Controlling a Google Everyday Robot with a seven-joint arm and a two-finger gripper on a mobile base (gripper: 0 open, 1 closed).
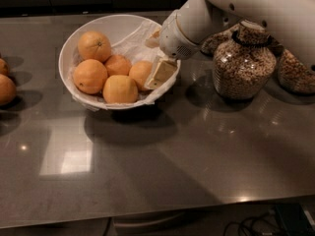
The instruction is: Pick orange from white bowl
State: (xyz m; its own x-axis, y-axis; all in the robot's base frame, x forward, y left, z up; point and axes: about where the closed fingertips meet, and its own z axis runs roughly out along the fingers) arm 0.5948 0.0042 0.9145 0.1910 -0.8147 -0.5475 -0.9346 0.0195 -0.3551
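Orange [140,73] lies in the white bowl [67,53], just left of the gripper [160,72], which sits inside the bowl's right rim. Grip state: cannot tell. Other oranges [90,76] lie farther left. A glass jar [243,65] stands to the gripper's right.

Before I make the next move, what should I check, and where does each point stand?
1. The gripper is inside the bowl, at its right rim: ok.
2. The gripper sits right beside the orange on the bowl's right side: ok.
3. Firm hold on that orange: cannot tell.
4. Room around it: not ok. The neighbouring orange lies close against it and may get nudged.
5. The jar stands apart from the gripper, right of the bowl: ok.
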